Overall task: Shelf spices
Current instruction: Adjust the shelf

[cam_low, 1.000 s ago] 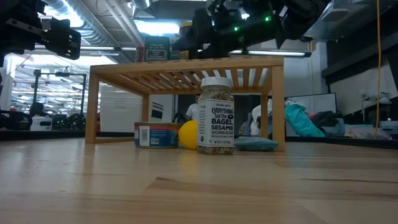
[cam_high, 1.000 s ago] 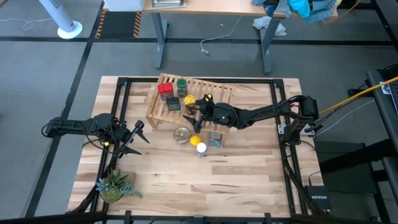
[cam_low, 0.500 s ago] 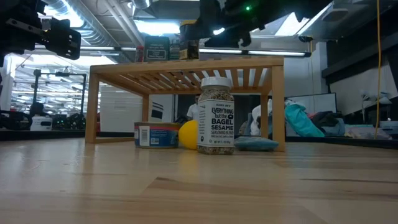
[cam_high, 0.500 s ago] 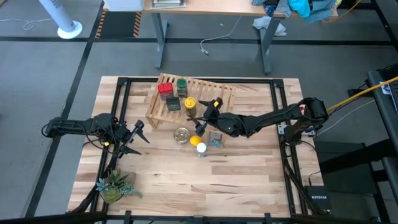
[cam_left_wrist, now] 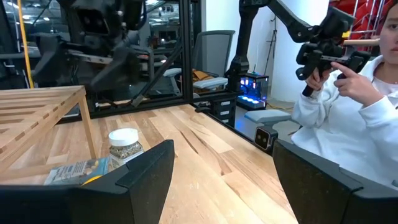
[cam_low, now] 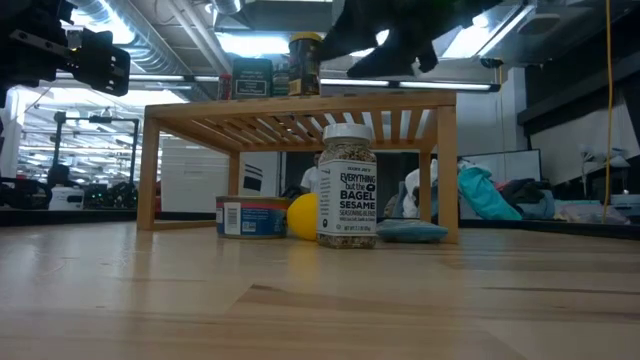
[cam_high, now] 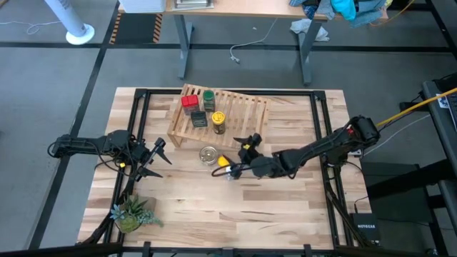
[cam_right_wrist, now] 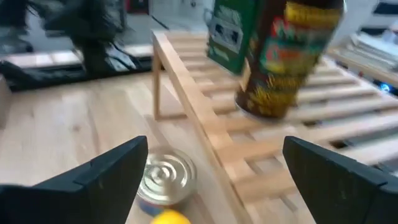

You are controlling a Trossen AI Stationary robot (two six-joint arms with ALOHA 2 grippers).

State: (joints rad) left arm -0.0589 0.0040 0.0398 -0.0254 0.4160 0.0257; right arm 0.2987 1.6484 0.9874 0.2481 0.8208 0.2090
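While the yellow-lidded jar point(cam_high: 218, 122) stands on the shelf point(cam_high: 246, 107) beside the dark grey tin point(cam_high: 198, 120), red tin point(cam_high: 189, 103) and green-lidded jar point(cam_high: 208, 98), I have the right gripper point(cam_high: 239, 158) empty, fingers spread wide, near the white-lidded jar point(cam_high: 230, 170) on the worktop point(cam_high: 214, 207). That jar is the last spice, I judge: next I must lower around it and close. My left gripper point(cam_high: 158, 158) (also open) waits well apart.
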